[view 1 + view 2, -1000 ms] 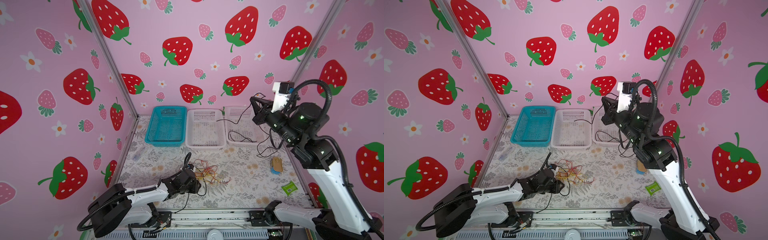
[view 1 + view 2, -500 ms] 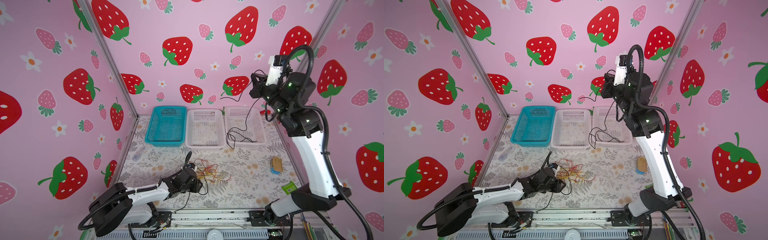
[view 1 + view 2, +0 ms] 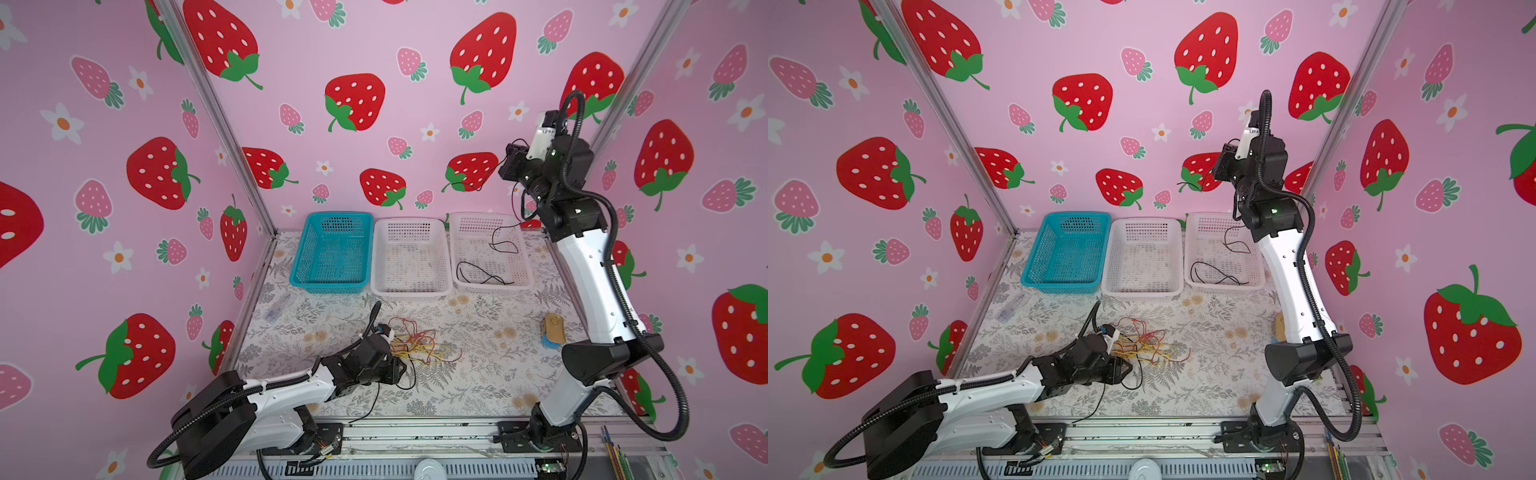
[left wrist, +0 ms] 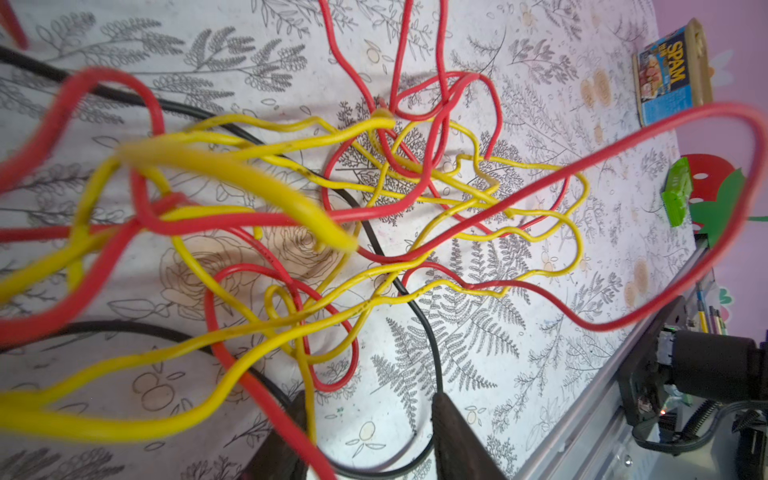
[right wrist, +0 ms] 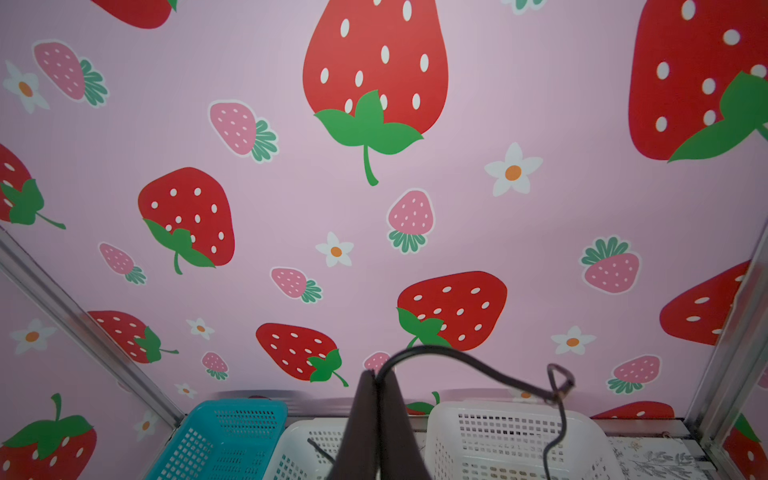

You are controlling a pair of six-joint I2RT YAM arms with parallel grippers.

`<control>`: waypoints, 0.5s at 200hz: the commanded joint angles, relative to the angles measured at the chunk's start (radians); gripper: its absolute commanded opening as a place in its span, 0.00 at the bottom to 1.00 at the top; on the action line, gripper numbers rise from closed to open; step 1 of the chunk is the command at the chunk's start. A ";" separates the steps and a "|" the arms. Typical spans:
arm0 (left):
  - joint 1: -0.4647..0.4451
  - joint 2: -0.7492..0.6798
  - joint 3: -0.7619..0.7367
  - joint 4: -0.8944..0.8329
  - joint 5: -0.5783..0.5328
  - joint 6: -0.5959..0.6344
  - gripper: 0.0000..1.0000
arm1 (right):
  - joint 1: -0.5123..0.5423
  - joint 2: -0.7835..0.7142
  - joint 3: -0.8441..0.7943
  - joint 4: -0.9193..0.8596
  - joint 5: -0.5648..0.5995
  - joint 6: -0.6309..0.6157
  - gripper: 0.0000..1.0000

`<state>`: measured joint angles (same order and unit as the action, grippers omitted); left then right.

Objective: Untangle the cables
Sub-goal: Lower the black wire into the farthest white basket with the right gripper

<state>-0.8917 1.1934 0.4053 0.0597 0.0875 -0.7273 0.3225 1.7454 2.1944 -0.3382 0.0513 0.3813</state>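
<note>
– Cables, anyone? Right wrist view first: what's the right tool (image 5: 377,380) got?
– Clamped tight on the black cable (image 5: 428,347), which arcs off its tips and drops toward the outer white basket (image 5: 498,417). Pink strawberry wall (image 5: 540,249) behind.
– And the left wrist view?
– Left tool (image 4: 370,415) has its jaws apart, low over the red and yellow cables (image 4: 249,178), a messy tangle on the floral desk (image 4: 540,374). A second black cable (image 4: 433,349) loops between the jaws; nothing looks pinched. SPAM tin (image 4: 665,79) and a green packet (image 4: 677,191) sit further off.
– Top views?
– In both top views the right tool sits high near the back wall, black cable hanging down into that basket, well apart from the tangle just beside the left tool. Teal basket (image 3: 336,217) and middle white basket (image 3: 411,224) stand in a row beside it.
</note>
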 commanded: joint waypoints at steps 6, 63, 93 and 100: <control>0.003 0.006 0.045 0.002 -0.003 0.020 0.00 | -0.037 -0.021 -0.154 0.099 -0.036 0.053 0.00; 0.003 0.004 0.056 -0.002 0.003 0.020 0.00 | -0.063 -0.115 -0.552 0.271 -0.080 0.083 0.00; 0.001 0.009 0.059 -0.001 0.003 0.014 0.00 | -0.063 -0.154 -0.712 0.330 -0.070 0.107 0.00; 0.003 0.009 0.059 -0.001 0.004 0.013 0.00 | -0.063 -0.158 -0.740 0.332 -0.064 0.114 0.00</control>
<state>-0.8917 1.1988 0.4240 0.0547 0.0898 -0.7151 0.2634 1.6592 1.5238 -0.0948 -0.0124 0.4587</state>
